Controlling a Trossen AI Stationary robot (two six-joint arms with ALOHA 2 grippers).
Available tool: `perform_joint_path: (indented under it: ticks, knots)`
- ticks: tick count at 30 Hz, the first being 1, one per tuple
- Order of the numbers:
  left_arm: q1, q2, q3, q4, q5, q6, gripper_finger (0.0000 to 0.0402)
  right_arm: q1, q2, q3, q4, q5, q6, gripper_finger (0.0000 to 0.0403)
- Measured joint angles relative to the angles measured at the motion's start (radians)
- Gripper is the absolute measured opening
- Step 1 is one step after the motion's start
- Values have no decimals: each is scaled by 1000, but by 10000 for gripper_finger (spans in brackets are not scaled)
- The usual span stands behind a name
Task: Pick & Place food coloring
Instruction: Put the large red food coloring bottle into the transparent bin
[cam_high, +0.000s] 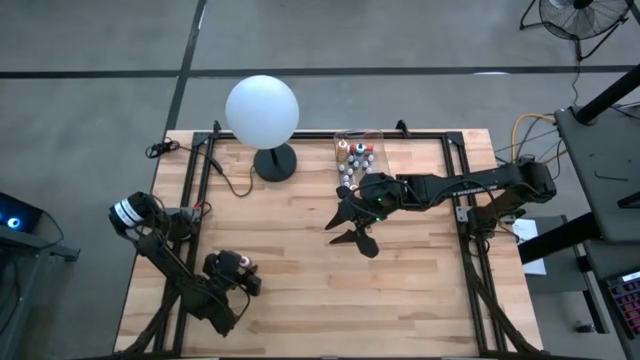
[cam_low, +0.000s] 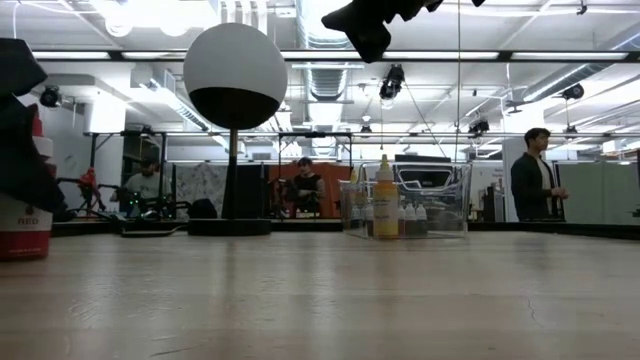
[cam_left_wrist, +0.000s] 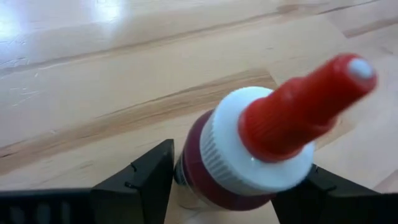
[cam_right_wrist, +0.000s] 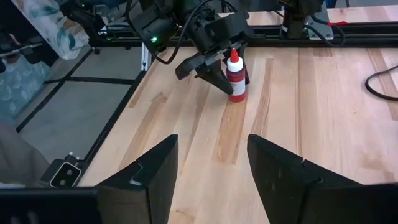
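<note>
A red food coloring bottle (cam_right_wrist: 236, 78) with a white collar and a red dropper cap (cam_left_wrist: 298, 106) stands upright on its base on the wood table, near the front left. My left gripper (cam_left_wrist: 239, 186) slants down over it, open, with one finger on each side of its body. More food coloring bottles (cam_high: 356, 160) stand in a clear bin (cam_low: 405, 205) at the far middle. My right gripper (cam_high: 350, 232) hangs open above the table's middle, holding nothing. My left gripper has its fingers (cam_left_wrist: 146, 180) close against the two sides of the red bottle's body (cam_left_wrist: 193, 174), below the white collar, slanting down from the near left. I cannot tell whether they touch it. The bottle stands on the table.
A white globe lamp (cam_high: 262, 112) on a black base stands at the far left of the middle, its cord (cam_high: 235, 185) trailing over the table. Bare wood lies between the red bottle and the bin. People show in the room beyond the table.
</note>
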Motion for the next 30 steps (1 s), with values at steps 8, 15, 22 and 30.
perform_joint_path:
  ticks: [8, 15, 22, 30]
  knots:
    - [1, -1, 0, 16, -3, 4, 148, 0, 1, 0, 1, 21, 18, 183]
    - [1, -12, 21, 18, -2, 56, 107, 0, 1, 0, 3, 21, 23, 182]
    - [5, -84, 55, 15, -49, 197, 106, 0, 1, 0, 15, 19, 24, 182]
    - [52, -228, 81, 18, -59, 438, 106, 4, 0, 24, 50, 8, 25, 182]
